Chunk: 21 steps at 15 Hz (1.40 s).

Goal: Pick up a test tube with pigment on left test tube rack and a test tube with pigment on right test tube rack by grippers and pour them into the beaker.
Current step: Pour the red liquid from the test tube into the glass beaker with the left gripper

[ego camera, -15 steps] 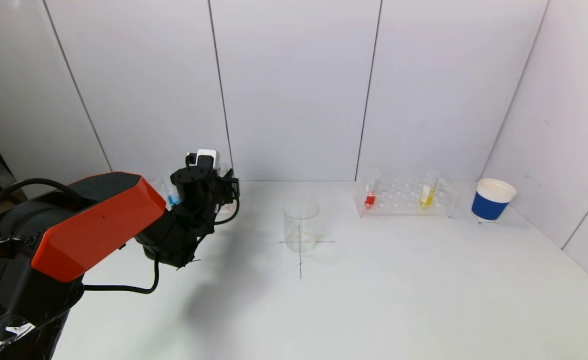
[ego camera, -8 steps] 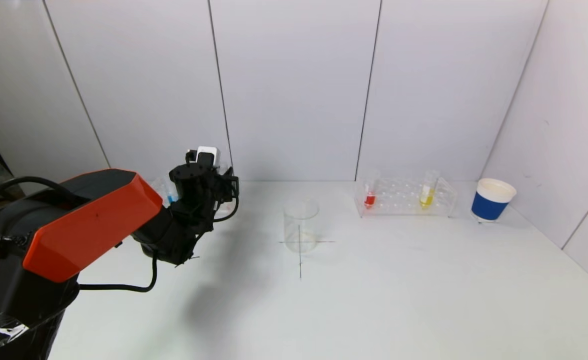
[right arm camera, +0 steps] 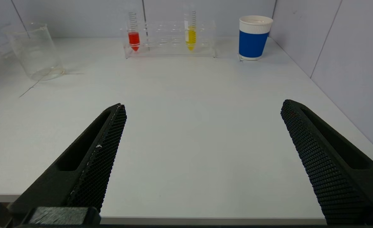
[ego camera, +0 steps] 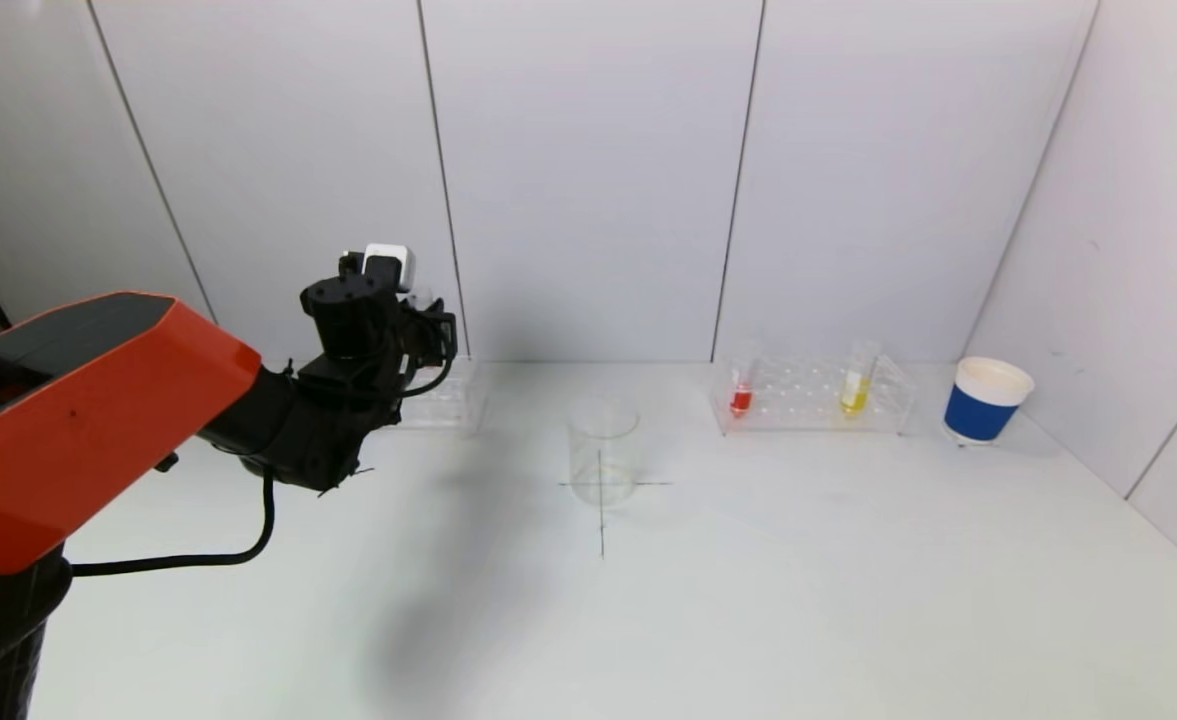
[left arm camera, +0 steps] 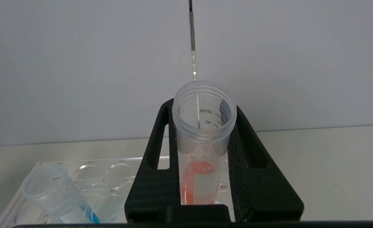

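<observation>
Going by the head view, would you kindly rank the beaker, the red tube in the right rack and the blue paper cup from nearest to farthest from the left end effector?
1. Beaker, at table centre, nearest the left end effector, which grips a tube.
2. Red tube, at the right rack's left end.
3. Blue paper cup, far right by the wall.

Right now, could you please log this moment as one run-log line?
left gripper: shut on pink tube, above left rack | right gripper: open, parked | beaker: empty
</observation>
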Each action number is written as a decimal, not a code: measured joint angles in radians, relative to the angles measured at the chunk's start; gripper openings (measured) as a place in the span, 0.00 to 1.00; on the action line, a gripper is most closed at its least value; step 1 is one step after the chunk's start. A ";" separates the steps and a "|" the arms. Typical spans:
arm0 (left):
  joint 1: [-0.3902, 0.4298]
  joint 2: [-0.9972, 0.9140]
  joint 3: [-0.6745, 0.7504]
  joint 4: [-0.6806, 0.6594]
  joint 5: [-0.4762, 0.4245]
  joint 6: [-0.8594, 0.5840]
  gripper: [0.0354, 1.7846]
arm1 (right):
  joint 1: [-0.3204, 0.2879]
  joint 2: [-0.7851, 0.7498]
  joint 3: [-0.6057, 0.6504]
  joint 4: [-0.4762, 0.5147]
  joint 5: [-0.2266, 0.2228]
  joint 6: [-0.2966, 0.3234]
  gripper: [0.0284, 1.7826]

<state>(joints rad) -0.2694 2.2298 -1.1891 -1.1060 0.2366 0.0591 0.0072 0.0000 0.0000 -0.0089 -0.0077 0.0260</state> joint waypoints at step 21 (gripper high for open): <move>-0.019 -0.314 -0.315 0.721 -0.317 -0.015 0.23 | 0.000 0.000 0.000 0.000 0.000 0.000 0.99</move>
<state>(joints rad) -0.2881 1.9155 -1.5043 -0.3849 -0.0809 0.0440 0.0072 0.0000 0.0000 -0.0089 -0.0072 0.0257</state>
